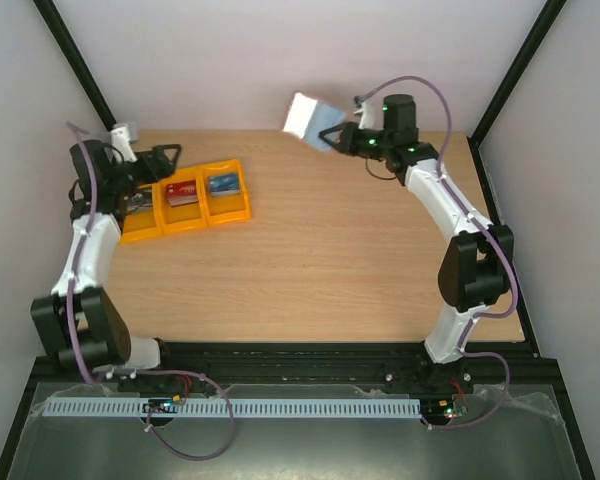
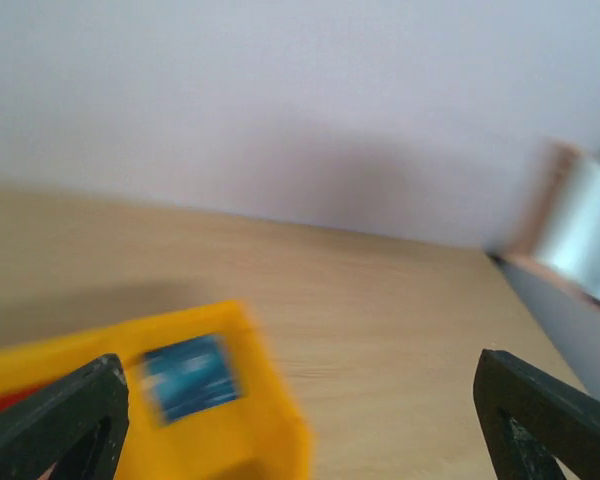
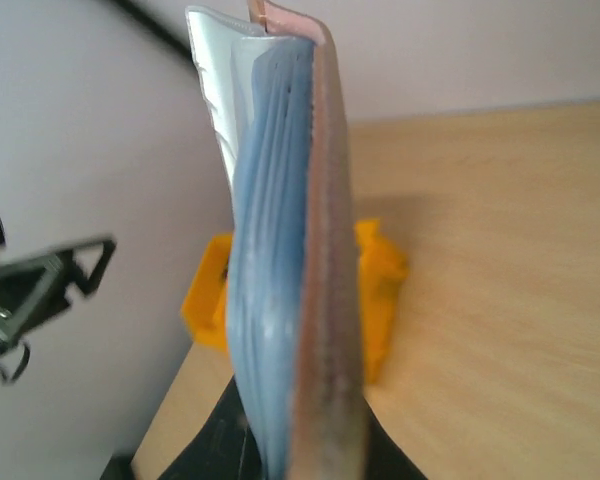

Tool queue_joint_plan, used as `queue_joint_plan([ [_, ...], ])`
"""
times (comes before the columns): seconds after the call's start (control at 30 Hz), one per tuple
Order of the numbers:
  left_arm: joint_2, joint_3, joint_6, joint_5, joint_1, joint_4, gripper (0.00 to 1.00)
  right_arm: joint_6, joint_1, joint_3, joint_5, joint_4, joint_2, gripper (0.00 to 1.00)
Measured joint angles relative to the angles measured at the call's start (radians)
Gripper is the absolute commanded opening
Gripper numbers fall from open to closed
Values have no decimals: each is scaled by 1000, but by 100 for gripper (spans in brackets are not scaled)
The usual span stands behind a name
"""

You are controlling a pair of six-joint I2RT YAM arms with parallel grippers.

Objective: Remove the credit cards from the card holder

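Note:
My right gripper (image 1: 338,137) is shut on the card holder (image 1: 308,120) and holds it in the air over the table's back edge. In the right wrist view the card holder (image 3: 290,260) stands edge-on between the jaws, pale blue-grey on the left, pinkish-brown on the right. No card shows in it. A blue card (image 1: 223,183), a red card (image 1: 183,192) and a dark grey card (image 1: 140,203) lie in the yellow tray (image 1: 230,217). My left gripper (image 1: 170,163) is open and empty over the tray's back left. The blue card (image 2: 188,377) shows blurred in the left wrist view.
The yellow three-compartment tray (image 2: 270,430) sits at the table's back left. White walls and black frame posts close in the back and sides. The card holder (image 2: 580,235) appears blurred at the right of the left wrist view.

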State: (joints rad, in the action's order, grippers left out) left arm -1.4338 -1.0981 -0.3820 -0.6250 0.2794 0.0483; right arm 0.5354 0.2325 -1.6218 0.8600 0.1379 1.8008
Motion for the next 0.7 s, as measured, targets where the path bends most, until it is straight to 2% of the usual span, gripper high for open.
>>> queue_joint_plan([
  [0.1,135,44,143,-177,-109,50,99,-109,94,-32,84,101,0,2],
  [0.27,291,114,274,-338,-259,32,99,-288,261,-87,169,288,-1,2],
  [0.43,341,221,272,-373,-263,-35,99,-397,381,-75,202,430,-22,2],
  [0.63,464,338,235,-387,-286,-58,99,-427,459,14,210,462,-151,2],
  [0.7,518,351,232,-394,-324,-49,92,-420,470,50,213,441,-200,2],
])
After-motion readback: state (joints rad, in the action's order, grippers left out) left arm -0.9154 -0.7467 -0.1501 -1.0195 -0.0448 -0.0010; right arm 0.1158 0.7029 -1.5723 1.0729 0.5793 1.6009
